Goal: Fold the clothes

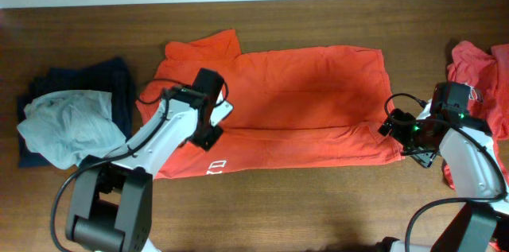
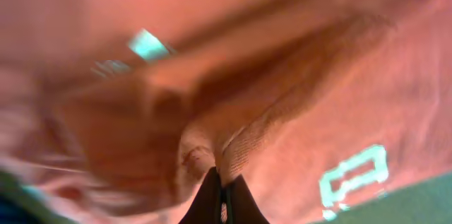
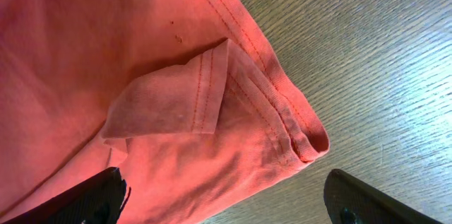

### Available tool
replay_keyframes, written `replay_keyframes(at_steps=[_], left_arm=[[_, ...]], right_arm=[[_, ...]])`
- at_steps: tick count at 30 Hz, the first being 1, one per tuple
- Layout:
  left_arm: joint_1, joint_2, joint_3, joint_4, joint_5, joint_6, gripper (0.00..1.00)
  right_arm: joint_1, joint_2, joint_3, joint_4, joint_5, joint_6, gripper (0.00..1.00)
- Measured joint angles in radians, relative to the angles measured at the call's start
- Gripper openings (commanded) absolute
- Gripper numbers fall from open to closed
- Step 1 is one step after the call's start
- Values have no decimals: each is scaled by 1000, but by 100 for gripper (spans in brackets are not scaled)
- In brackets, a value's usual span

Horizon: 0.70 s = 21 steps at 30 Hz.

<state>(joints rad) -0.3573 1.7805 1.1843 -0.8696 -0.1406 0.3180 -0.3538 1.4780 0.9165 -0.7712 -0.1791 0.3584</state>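
The left gripper (image 2: pixel 222 199) is clamped shut on a raised fold of the orange-red T-shirt (image 1: pixel 302 93), near its white lettering (image 2: pixel 353 174). The right gripper (image 3: pixel 226 206) stands wide open over the shirt's doubled-over hem corner (image 3: pixel 205 93). The shirt lies spread across the wooden table (image 1: pixel 318 212), between a pale grey garment (image 1: pixel 67 125) heaped on a navy garment (image 1: pixel 111 77) and a second orange-red garment (image 1: pixel 477 65).

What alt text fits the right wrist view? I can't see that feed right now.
The hemmed corner of an orange-red T-shirt lies on the wooden table, a small flap folded back on top. The right gripper is open, its dark fingers at the view's bottom corners, either side of it.
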Motion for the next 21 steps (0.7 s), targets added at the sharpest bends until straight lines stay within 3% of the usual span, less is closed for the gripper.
replay_keyframes(at_steps=[8,9,12,13,17,21], left_arm=[[0,18,7,200,-51,46,4],[0,28,7,212,-53,55,12],[0,58,7,263,-71,81,87],[0,68,7,285,-82,83,99],[0,80,8,333,-149,76,99],[0,82,55,201,-204,-11,99]], right_arm=[[0,0,0,0,0,0,95],[0,0,0,0,0,1,95],[0,0,0,0,0,0,95],[0,0,0,0,0,0,95],[0,0,0,0,0,0,95],[0,0,0,0,0,0,95]])
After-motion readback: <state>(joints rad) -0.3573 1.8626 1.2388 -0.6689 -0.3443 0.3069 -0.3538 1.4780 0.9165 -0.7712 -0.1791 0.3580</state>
